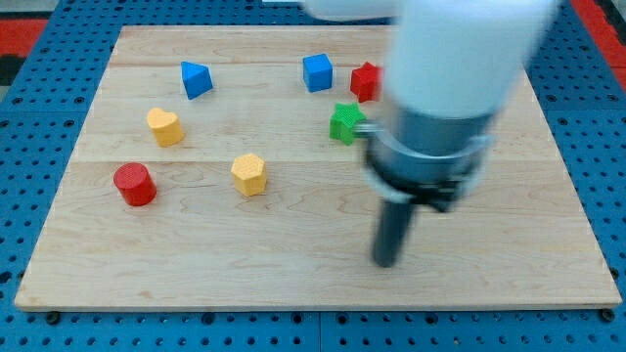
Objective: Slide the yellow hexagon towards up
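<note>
Pale wood bench (293,284) lying on blue pegboard (39,117). Yellow hexagon (249,174) sitting left of centre. My tip (386,262) resting well right of it. No pincer showing.

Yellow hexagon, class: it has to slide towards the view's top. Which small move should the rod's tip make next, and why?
Probably my tip should travel towards the view's left, staying low, until it sits just below the yellow hexagon. Right now it is well to the hexagon's right and slightly lower, touching no block, so it cannot yet push upward.
</note>
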You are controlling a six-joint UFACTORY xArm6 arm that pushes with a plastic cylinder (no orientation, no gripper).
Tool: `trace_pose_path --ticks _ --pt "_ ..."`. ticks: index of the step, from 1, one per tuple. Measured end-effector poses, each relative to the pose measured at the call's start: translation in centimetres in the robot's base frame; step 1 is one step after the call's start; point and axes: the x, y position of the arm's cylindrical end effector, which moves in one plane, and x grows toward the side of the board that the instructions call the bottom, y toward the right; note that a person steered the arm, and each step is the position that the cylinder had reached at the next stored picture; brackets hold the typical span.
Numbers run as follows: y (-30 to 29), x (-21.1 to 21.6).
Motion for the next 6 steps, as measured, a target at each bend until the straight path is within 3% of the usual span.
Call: trace_pose_path --ticks 1,2,4,5,6 --pt "-7.5 -3.9" --pt "-10.8 -8.6" --pt "-16.0 -7.3" --pt "-17.7 -10.2" --pt "-16.2 -10.4"
